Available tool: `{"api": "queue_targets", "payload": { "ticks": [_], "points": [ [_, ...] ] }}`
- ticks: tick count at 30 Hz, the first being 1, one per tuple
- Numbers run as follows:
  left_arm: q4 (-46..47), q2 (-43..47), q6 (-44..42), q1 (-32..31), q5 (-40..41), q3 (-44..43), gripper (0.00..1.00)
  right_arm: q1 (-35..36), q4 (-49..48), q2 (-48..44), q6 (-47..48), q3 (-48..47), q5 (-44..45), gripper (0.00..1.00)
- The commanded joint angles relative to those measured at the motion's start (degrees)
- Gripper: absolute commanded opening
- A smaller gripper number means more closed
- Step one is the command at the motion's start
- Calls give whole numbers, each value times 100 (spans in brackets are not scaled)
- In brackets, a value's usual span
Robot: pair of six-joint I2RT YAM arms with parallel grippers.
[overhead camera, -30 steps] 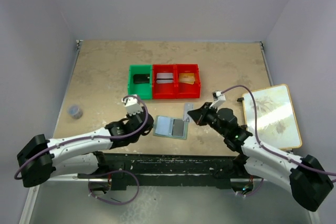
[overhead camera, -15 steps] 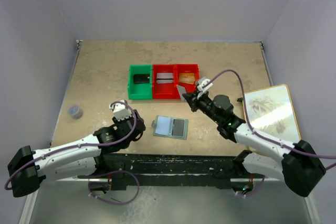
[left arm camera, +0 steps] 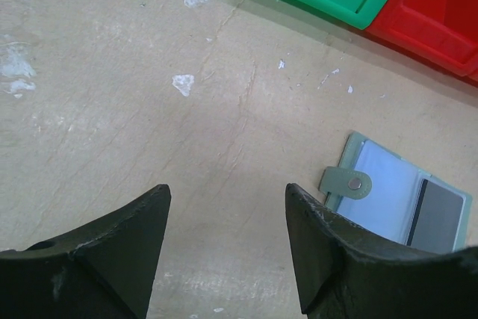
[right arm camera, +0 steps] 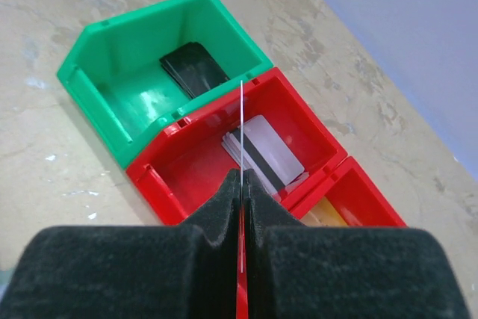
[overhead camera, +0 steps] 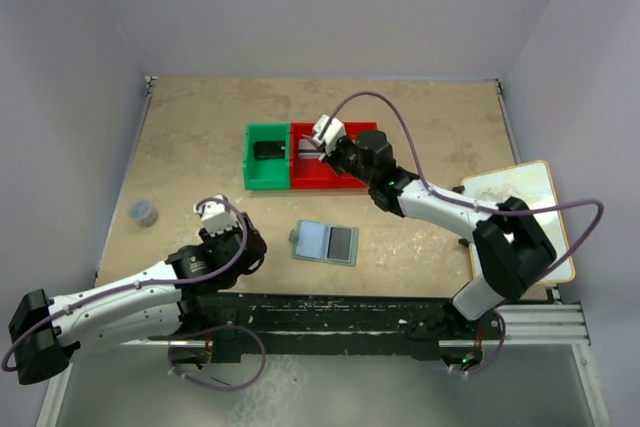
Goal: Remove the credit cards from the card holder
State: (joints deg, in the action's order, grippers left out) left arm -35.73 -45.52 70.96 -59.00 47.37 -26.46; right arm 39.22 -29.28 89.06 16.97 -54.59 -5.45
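The light blue card holder (overhead camera: 318, 240) lies open on the table, its snap tab (left arm camera: 346, 182) to the left and a dark card (left arm camera: 437, 216) in its right panel. My right gripper (overhead camera: 322, 143) is shut on a thin card (right arm camera: 242, 128), seen edge-on, held above the middle red bin (right arm camera: 160, 184), which has several light cards (right arm camera: 272, 153) in it. My left gripper (left arm camera: 226, 192) is open and empty over bare table, left of the holder and apart from it.
A green bin (overhead camera: 266, 183) with a black card (right arm camera: 194, 65) adjoins the middle red bin (overhead camera: 312, 185) and a second red bin (overhead camera: 360, 183). A small grey cup (overhead camera: 143, 212) stands at the left. A framed board (overhead camera: 520, 222) lies at the right.
My right gripper has carried the card from beside the holder up and left to above the middle red bin. My left gripper has drawn back to the left, away from the holder.
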Motion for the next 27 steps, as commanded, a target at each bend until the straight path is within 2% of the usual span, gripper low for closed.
{"api": "queue_targets", "payload": {
  "ticks": [1, 10, 27],
  "points": [
    [-261, 213, 84, 27, 292, -167, 62, -8, 389, 394, 554, -735, 23, 0],
    [-348, 529, -19, 20, 259, -175, 65, -2, 1244, 1508, 959, -1821, 546, 0],
    [-687, 674, 115, 21, 349, -273, 67, -2, 1925, 2849, 2162, -3115, 1169, 0]
  ]
}}
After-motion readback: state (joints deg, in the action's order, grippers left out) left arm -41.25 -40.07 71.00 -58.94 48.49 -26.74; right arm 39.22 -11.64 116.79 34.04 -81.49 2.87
